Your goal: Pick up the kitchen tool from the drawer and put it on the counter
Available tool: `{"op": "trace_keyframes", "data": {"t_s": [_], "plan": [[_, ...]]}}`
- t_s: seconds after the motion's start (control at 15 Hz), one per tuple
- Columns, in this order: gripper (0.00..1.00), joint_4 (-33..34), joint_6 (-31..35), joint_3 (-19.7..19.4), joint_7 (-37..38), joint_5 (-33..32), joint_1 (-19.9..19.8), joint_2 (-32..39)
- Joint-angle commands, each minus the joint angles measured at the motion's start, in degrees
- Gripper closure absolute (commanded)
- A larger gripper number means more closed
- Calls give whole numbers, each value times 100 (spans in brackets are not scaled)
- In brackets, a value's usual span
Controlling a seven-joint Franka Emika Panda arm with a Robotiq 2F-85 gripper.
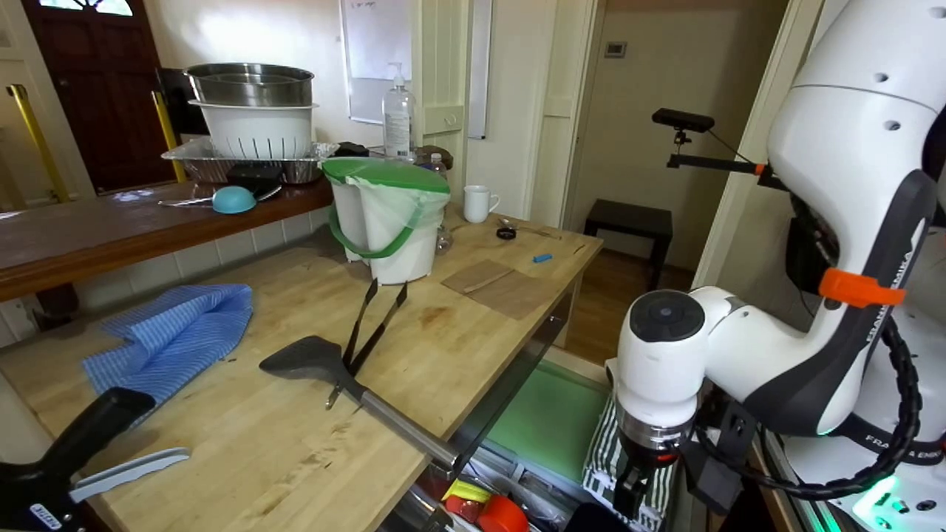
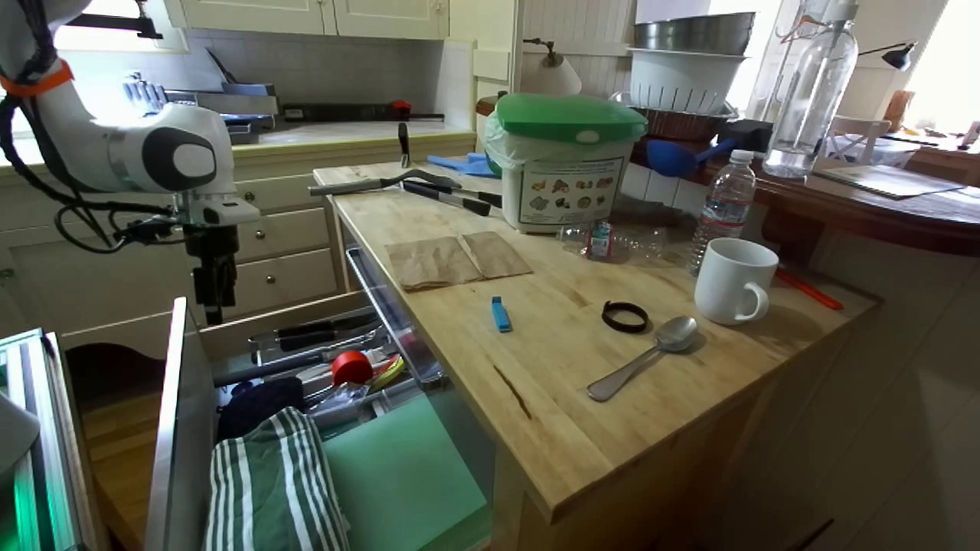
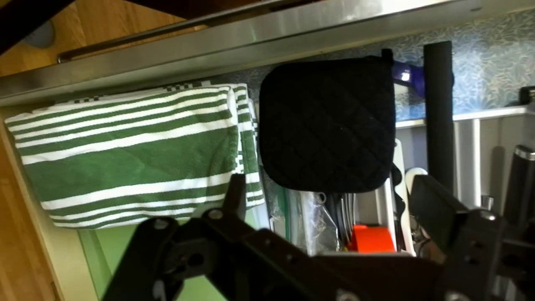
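The drawer is pulled out; its front panel (image 2: 170, 436) shows in an exterior view and its metal rim (image 3: 259, 35) in the wrist view. A long, slim dark rod-like handle, seemingly the kitchen tool (image 3: 439, 113), lies in the drawer at the right of the wrist view; it also shows as a dark rod (image 2: 268, 370) in an exterior view. Its far end is hidden. My gripper (image 3: 332, 190) is open and empty, pointing down over the drawer; it shows in both exterior views (image 1: 630, 489) (image 2: 214, 295). The wooden counter (image 1: 244, 451) (image 2: 459, 329) stands beside the drawer.
A black pot holder (image 3: 328, 125), a green-striped cloth (image 3: 125, 154) and a red item (image 3: 372, 239) lie in the drawer. On the counter are a black spatula (image 1: 314, 358), tongs (image 1: 373, 329), a blue cloth (image 1: 181, 325), a green-lidded bin (image 1: 403, 240), a mug (image 2: 731, 279) and a spoon (image 2: 643, 358).
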Motion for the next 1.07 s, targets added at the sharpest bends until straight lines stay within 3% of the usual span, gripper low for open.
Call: {"op": "trace_keyframes", "data": {"t_s": [0.0,0.27,0.4,0.47,0.53,0.67,0.8,1.0], "plan": [[0,36,30,-479,-75,131,517,103],[0,123,34,-488,-56,106,540,209],[0,228,522,-776,378,-282,698,509],[0,356,705,-546,508,-491,381,766],[0,563,974,-850,884,-817,660,1103],[0,922,1310,-1005,1032,-999,859,1718],[0,1350,1586,-1382,1421,-1302,1385,2282],[0,2044,1835,-1643,1592,-1300,2001,3160]]}}
